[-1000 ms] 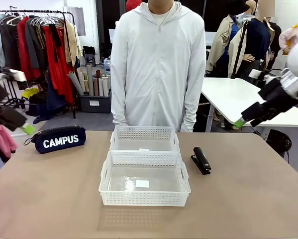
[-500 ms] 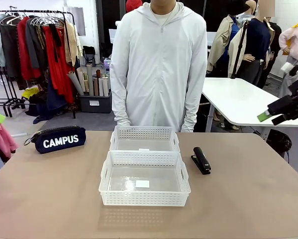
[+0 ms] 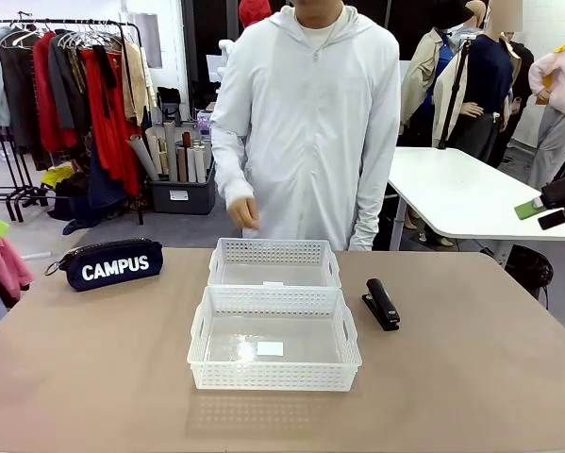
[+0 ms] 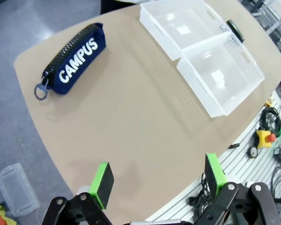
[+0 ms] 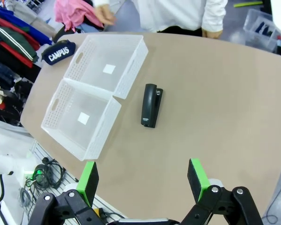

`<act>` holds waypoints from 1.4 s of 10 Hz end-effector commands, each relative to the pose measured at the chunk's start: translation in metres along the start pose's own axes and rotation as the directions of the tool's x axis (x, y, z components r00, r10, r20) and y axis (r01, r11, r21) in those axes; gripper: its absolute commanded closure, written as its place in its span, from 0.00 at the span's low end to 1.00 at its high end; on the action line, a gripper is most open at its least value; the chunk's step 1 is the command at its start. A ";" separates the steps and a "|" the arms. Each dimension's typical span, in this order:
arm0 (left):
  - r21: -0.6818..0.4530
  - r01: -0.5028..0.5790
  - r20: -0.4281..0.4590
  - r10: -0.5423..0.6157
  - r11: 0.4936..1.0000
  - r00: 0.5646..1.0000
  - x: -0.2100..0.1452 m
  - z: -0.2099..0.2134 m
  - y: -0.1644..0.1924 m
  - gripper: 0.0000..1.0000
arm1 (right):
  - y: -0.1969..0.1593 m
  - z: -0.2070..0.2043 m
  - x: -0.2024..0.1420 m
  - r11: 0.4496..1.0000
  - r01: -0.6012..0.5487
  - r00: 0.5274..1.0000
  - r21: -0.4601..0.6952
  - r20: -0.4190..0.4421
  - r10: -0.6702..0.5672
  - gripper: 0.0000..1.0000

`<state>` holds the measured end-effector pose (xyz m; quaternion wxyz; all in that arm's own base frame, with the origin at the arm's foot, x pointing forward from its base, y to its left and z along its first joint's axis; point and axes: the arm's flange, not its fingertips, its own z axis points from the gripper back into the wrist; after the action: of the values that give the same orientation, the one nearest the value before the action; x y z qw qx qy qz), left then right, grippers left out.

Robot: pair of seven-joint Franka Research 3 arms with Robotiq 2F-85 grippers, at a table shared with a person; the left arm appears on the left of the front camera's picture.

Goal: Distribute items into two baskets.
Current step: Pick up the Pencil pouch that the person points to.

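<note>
Gaping empty: left claw [image 4: 158, 176], right claw [image 5: 143, 179].

Front cam chops off the right gripper [image 3: 541, 212] at the picture's right edge, so just a green pad and a black fingertip poke in. From the left wrist, the stapler [image 4: 234, 29] is partly tucked behind the near basket. The sticker [image 3: 270, 348] in the near basket [image 3: 273, 376] is way too small to read.

A big brown table [image 3: 471, 377] stands on a grey floor [image 3: 131, 229]. Behind its far left corner, a clothes rack [image 3: 74, 85] holds red and dark clothes. A dark bin [image 3: 180, 196] full of rolls [image 3: 174, 151] sits beside the rack. A white table [image 3: 452, 189] stands past the far right corner.
</note>
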<state>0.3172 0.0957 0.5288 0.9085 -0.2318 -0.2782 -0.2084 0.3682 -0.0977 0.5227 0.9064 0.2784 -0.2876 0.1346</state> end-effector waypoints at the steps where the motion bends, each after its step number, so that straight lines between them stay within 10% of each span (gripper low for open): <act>1: -0.016 0.017 0.059 -0.016 1.000 0.998 -0.011 0.010 -0.001 0.00 | -0.004 -0.001 -0.009 0.999 -0.024 0.999 0.036 0.023 0.024 0.00; 14: 0.008 0.007 0.065 -0.007 1.000 0.998 -0.010 0.022 -0.005 0.00 | -0.002 0.002 -0.005 1.000 -0.002 1.000 0.002 0.000 0.002 0.00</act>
<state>0.2987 0.1057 0.5404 0.8995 -0.2340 -0.3083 -0.2029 0.3640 -0.1015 0.5192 0.9074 0.2763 -0.2865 0.1347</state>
